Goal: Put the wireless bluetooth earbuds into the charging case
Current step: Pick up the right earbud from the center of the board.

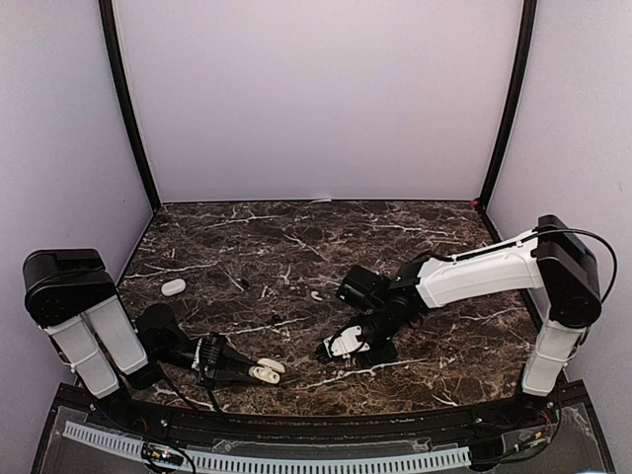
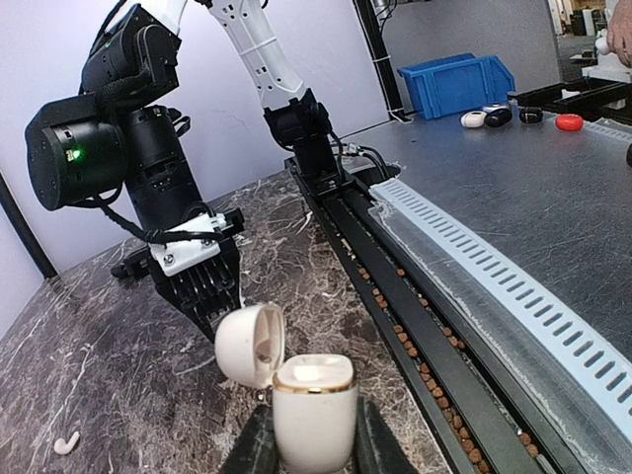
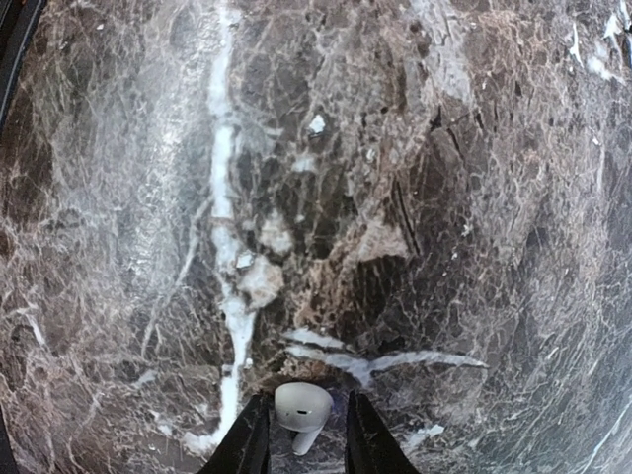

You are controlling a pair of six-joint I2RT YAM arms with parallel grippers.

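The white charging case with a gold rim stands upright between my left gripper's fingers, which are shut on it. Its lid is hinged open to the left. From above, the case sits low near the table's front edge. One white earbud lies on the marble between my right gripper's fingers, stem toward the camera. The jaws stand close on both sides, with a thin gap on the right. My right gripper points down just right of the case. Another earbud lies loose on the table.
A white oval object rests on the marble table at the left. A black rail and white slotted strip run along the near edge. Purple walls enclose the table on three sides.
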